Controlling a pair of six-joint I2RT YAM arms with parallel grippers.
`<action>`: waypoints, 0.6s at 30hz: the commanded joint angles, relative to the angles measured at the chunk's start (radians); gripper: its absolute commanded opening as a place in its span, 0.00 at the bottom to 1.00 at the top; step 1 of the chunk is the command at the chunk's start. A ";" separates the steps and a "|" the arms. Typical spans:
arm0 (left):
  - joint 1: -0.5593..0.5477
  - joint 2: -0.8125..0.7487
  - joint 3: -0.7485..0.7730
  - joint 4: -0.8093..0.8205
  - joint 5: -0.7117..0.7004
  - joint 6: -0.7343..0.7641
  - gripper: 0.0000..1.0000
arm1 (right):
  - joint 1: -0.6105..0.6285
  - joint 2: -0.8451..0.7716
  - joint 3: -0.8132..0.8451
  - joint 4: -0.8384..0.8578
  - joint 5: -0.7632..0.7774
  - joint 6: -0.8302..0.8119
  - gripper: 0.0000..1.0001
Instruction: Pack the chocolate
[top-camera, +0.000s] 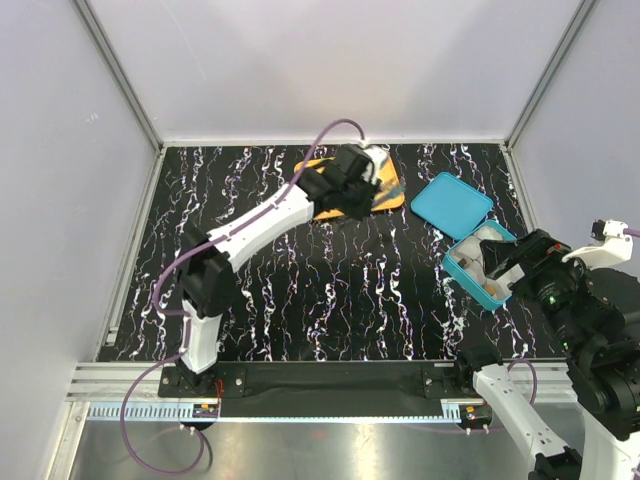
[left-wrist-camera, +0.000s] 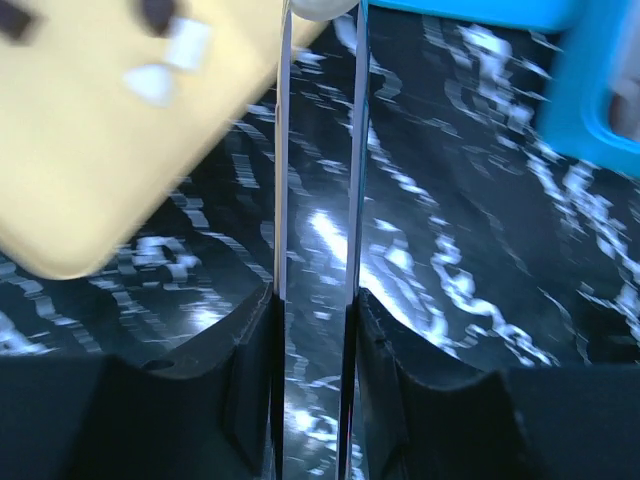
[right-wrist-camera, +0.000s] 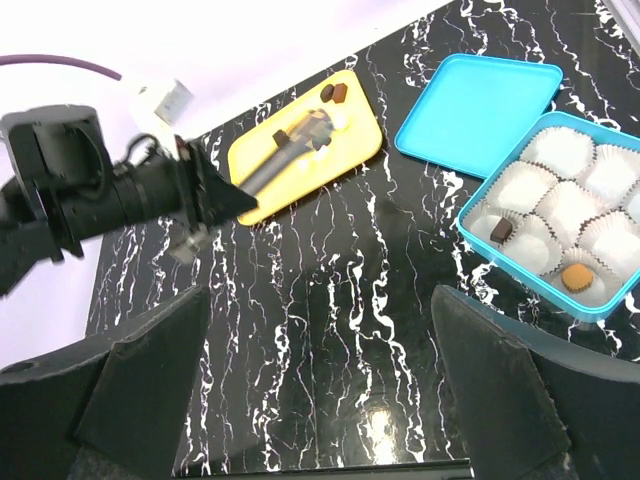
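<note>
The chocolate lies partly on the orange tray (right-wrist-camera: 300, 165): dark pieces (right-wrist-camera: 335, 93) and two white ones (left-wrist-camera: 187, 42). My left gripper (left-wrist-camera: 320, 16) hangs just off the tray's edge, its thin metal fingers (left-wrist-camera: 284, 150) shut on a cream-white chocolate (left-wrist-camera: 320, 6) at the tips. From above, the left gripper (top-camera: 376, 165) covers most of the tray (top-camera: 396, 192). The teal box (right-wrist-camera: 470, 212) holds paper cups, with a dark piece (right-wrist-camera: 502, 231) and a caramel piece (right-wrist-camera: 575, 277) in two of them. My right gripper (right-wrist-camera: 320, 400) is open and empty above the table, near the box (top-camera: 462, 262).
The teal lid (right-wrist-camera: 480, 100) lies flat between the tray and the box, also seen from above as the lid (top-camera: 452, 203). White walls with metal posts enclose the black marbled table (top-camera: 330, 280). A purple cable (top-camera: 330, 130) loops over the left arm.
</note>
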 joint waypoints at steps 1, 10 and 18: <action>-0.085 -0.038 0.051 0.013 0.085 -0.020 0.34 | 0.004 -0.007 0.005 0.004 0.033 -0.010 1.00; -0.269 -0.004 0.088 0.046 0.140 -0.059 0.34 | 0.004 -0.034 0.011 -0.005 0.035 -0.016 1.00; -0.334 0.051 0.096 0.109 0.171 -0.053 0.34 | 0.004 -0.047 0.014 -0.016 0.042 -0.030 1.00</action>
